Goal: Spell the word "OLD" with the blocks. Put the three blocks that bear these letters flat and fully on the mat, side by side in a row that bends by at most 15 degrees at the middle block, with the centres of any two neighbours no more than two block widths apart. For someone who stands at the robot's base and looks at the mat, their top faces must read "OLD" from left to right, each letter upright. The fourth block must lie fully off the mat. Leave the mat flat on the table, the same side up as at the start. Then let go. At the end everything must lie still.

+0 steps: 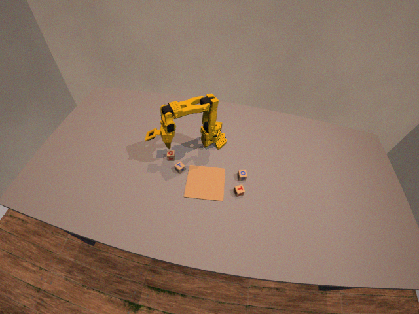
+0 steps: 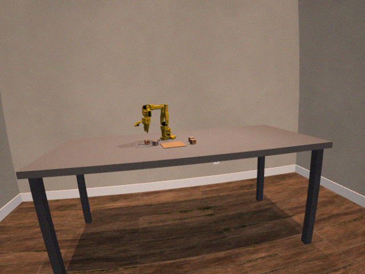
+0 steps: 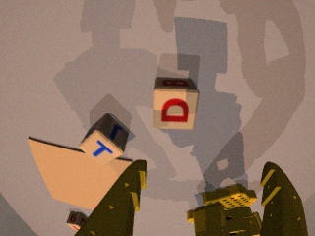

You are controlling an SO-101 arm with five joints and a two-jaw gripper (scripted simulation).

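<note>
Wrist view shows the gripper (image 3: 204,223) hanging partly open and holding nothing above the D block (image 3: 175,110), which sits on the tabletop (image 1: 101,189) off the mat (image 1: 205,182), near its corner, with a blue-lettered block (image 1: 179,166) between them. No block is on the mat, so I'd judge the spelling hardly begun (the O block (image 1: 242,174) waits on the mat's far side). Next it must come down squarely over the D and close.

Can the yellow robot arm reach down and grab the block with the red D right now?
Probably yes. The gripper hangs open just above the D block, with nothing between them, and the nearest block sits apart.
</note>
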